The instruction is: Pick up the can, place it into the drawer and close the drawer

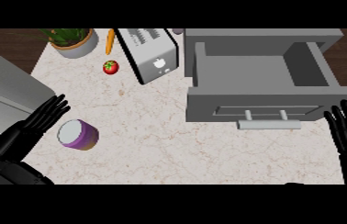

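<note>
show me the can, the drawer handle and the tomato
can [76, 133], head view, on its pale lid
drawer handle [268, 124], head view, middle of the bar
tomato [110, 67], head view, on its red skin

Left hand [35, 122] and right hand [337, 129] both hover with fingers straight, holding nothing.

- Your can [78, 134] lies at lower left, just beside the open left hand [32, 124].
- Your drawer [261, 81] stands open at upper right.
- Right hand [337, 126] rests open at the right edge.
</note>
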`<state>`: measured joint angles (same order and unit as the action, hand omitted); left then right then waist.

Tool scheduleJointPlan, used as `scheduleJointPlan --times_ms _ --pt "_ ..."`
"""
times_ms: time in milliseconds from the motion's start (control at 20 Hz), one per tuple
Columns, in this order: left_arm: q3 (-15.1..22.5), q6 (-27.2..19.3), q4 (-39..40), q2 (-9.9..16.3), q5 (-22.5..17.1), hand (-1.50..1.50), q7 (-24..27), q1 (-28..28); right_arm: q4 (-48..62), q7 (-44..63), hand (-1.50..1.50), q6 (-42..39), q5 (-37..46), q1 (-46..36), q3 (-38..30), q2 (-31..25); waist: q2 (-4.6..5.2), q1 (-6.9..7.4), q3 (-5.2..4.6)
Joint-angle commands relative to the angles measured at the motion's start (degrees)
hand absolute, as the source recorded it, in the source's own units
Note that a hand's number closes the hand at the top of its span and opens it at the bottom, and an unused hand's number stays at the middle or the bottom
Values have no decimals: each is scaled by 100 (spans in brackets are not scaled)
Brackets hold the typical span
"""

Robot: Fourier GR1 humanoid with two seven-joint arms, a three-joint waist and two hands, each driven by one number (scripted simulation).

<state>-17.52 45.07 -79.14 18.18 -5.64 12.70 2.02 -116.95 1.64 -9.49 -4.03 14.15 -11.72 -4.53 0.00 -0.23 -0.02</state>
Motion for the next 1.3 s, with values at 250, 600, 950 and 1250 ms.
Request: scheduleJointPlan --times_ms 250,600,950,1250 --pt "89 -112 1587 285 992 -150 1544 233 34 -34 -150 72 298 -50 217 252 1 -1 0" --pt "213 -132 2617 698 1274 -150 2408 613 240 -78 -150 -127 -1 -163 -208 17 8 -16 -2" --pt "451 -480 3554 827 1553 -150 2928 980 42 27 -150 -65 185 -195 -31 136 10 -21 -3" --pt "562 -638 4320 824 1569 -150 3221 1281 -440 454 -150 123 252 -237 141 286 11 -34 -6"
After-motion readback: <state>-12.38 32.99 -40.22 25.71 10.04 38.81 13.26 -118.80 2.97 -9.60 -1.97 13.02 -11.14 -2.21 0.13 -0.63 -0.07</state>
